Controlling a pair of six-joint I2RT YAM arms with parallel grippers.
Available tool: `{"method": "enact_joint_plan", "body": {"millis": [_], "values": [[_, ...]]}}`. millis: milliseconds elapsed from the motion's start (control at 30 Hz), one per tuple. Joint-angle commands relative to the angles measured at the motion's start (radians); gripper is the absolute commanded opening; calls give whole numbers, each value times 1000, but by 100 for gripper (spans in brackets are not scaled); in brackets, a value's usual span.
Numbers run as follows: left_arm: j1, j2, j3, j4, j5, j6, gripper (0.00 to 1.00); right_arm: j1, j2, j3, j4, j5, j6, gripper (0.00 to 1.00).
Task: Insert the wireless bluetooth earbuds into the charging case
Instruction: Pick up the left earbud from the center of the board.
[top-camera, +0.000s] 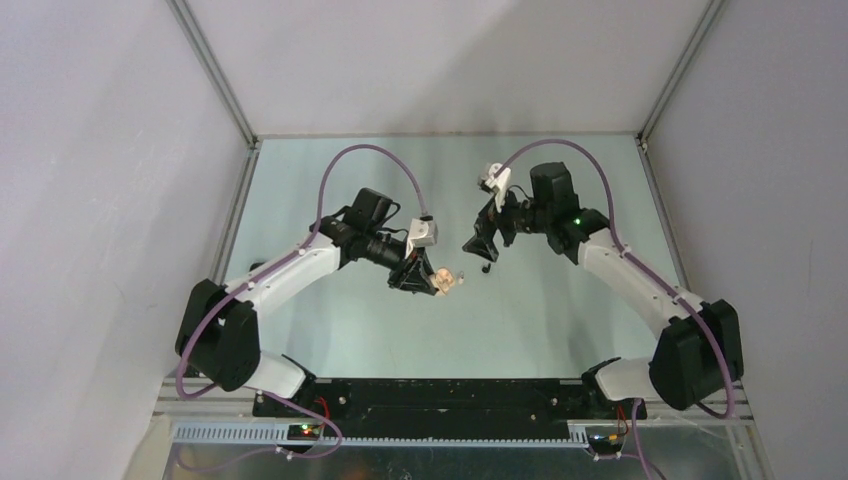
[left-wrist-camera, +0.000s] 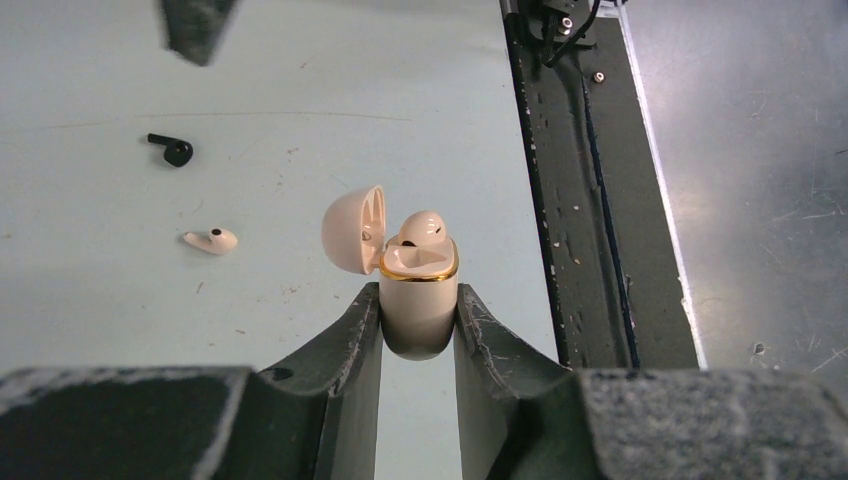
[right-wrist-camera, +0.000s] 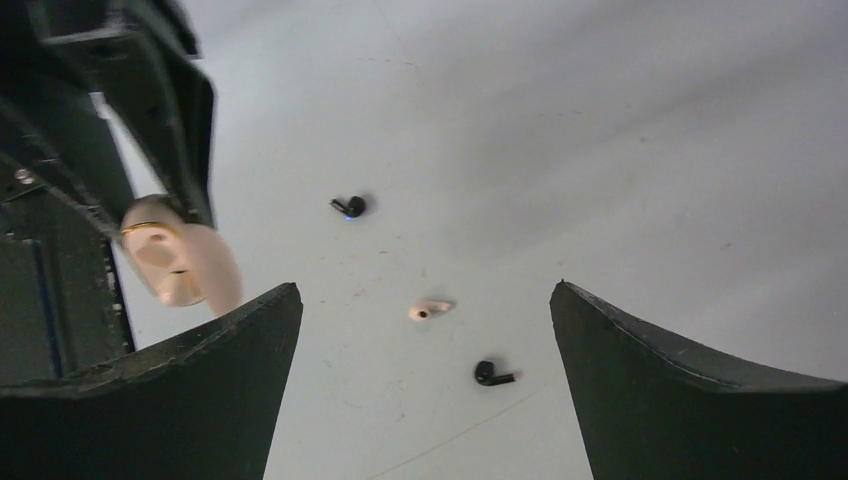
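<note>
- Currently the left gripper (left-wrist-camera: 418, 292) is clamped shut on the charging case (left-wrist-camera: 418, 322). Its two fingers (left-wrist-camera: 352, 345) press the lower body from either side.
- The case stands upright in that grip with its gold rim (left-wrist-camera: 420, 272) uppermost. Its base does not touch the table (left-wrist-camera: 300, 90).
- The lid (left-wrist-camera: 352, 228) is hinged open and tipped off to the left in the left wrist view, with its hollow facing the case mouth.
- The seated cream earbud (left-wrist-camera: 422, 228) sits in the case mouth, its rounded head rising above the gold rim. The bay beside it is too hidden to judge.
- The loose cream earbud (right-wrist-camera: 430, 310) lies on the table, well apart from the case.
- The first black earbud (right-wrist-camera: 490, 374) lies near the loose cream one but does not touch it. Its stem points right in the right wrist view.
- The second black earbud (right-wrist-camera: 350, 207) lies farther off on the table, apart from the other two. A small blue glint shows on it.
- The right gripper (right-wrist-camera: 425, 288) has its jaws spread wide with nothing between them. It hangs above the table, and all three loose earbuds show in the gap between its fingers.
- From above, the two grippers face each other over the middle of the table, close but not touching. The case is on the left gripper's side.
- The dark base rail (left-wrist-camera: 570, 200) runs along the table edge, to the right of the case in the left wrist view.
</note>
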Motion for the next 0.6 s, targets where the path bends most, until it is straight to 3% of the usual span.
{"method": "enact_joint_plan", "body": {"millis": [0, 100, 233, 433, 567], "values": [[-2, -22, 50, -16, 15, 45, 0, -22, 95, 103, -126, -9, -102, 99], [-2, -30, 55, -35, 5, 58, 0, 2, 173, 107, -168, 45, -196, 93], [0, -39, 69, -83, 13, 105, 0, 40, 248, 103, -260, 67, -523, 83], [17, -54, 89, -149, 28, 163, 0, 30, 246, 9, -219, -31, -873, 84], [49, -70, 96, -187, 46, 196, 0, 40, 263, -6, -190, -59, -983, 85]]}}
